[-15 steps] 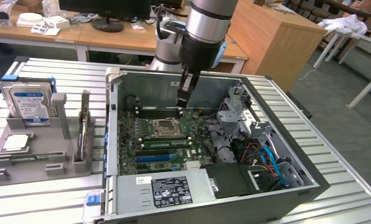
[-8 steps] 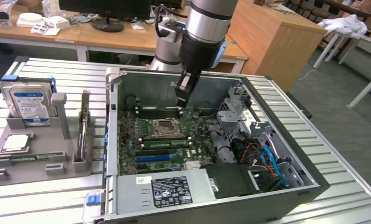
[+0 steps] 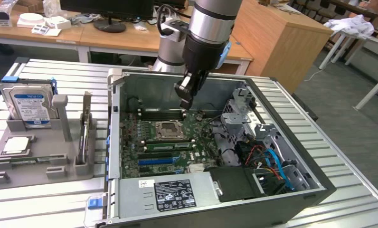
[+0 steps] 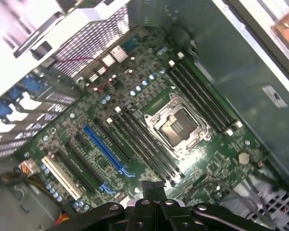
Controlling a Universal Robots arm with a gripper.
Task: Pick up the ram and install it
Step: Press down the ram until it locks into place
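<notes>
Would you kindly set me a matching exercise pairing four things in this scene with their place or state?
Things:
1. hard drive
2. gripper
3. processor socket
4. processor chip

Places or states:
A. empty, on the motherboard
B. upright in the grey holder
C. flat on that holder
D. shut, inside the case

Pairs: 1-B, 2-D, 3-A, 4-C.

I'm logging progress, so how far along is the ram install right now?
Unclear: I cannot tell whether a ram stick is fully seated in a slot beside the processor socket. In hand: nothing; the tool is shut and empty, hanging inside the computer case over the motherboard. Left: getting the stick fully seated in a slot, if that is not yet done.
</notes>
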